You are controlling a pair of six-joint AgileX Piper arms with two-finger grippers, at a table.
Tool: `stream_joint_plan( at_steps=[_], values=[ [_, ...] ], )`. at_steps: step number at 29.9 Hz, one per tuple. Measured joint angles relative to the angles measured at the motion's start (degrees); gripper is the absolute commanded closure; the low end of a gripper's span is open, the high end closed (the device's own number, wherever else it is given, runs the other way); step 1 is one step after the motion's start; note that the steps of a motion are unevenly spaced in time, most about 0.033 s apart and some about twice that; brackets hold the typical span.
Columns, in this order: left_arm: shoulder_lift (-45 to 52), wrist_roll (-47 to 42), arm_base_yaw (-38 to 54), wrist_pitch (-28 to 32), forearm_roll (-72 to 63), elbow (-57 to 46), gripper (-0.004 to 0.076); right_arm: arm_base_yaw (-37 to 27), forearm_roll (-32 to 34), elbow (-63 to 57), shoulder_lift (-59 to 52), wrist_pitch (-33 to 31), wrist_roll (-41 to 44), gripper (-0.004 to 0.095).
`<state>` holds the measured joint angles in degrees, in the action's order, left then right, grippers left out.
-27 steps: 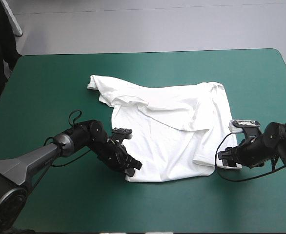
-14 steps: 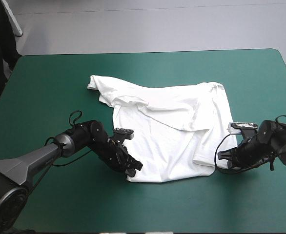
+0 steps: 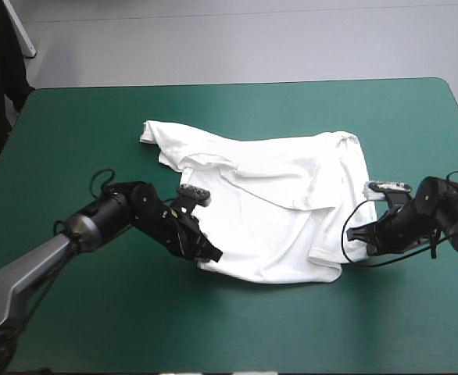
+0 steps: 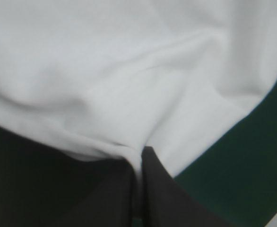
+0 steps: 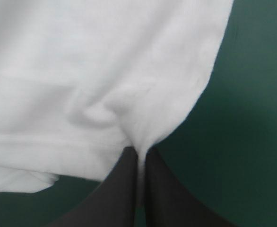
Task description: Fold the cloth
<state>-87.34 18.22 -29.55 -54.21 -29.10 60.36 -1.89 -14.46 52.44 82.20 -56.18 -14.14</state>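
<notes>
White T-shirt, rumpled, spread mid-table

The wide teal-green covered surface carries one white short-sleeved fabric T-shirt, lying rumpled between the left gripper and the right gripper.

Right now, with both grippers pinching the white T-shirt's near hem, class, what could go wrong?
1. The left gripper and right gripper each pinch only a thin edge of the white short-sleeved T-shirt; it might slip free on lifting.
2. The T-shirt lies creased, a layer lapped over near its far side; folding may trap those wrinkles.
</notes>
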Motion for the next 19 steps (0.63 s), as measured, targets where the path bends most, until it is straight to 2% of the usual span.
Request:
stream_joint_plan(
  at_steps=[4, 10, 13, 19],
  values=[
    [9.39, -3.97, 0.0, -5.79, 7.55, 9.43, 0.0733, 0.0, 0.0, 9.64, -4.66, -4.37, 0.42, 0.0925],
    [21.73, -9.27, 0.0, -15.6, 21.93, 28.25, 0.0733, 0.0, 0.4, 30.29, -11.02, -10.42, 2.83, 0.0925],
    [24.45, -10.03, 0.0, -17.86, 25.82, 37.98, 0.0733, 0.0, 0.4, 41.52, -13.06, -12.46, 3.91, 0.0925],
    [25.04, -9.75, 0.0, -18.03, 28.53, 53.91, 0.0733, 0.0, 0.31, 62.23, -15.25, -13.79, 5.07, 0.0925]
  ],
)
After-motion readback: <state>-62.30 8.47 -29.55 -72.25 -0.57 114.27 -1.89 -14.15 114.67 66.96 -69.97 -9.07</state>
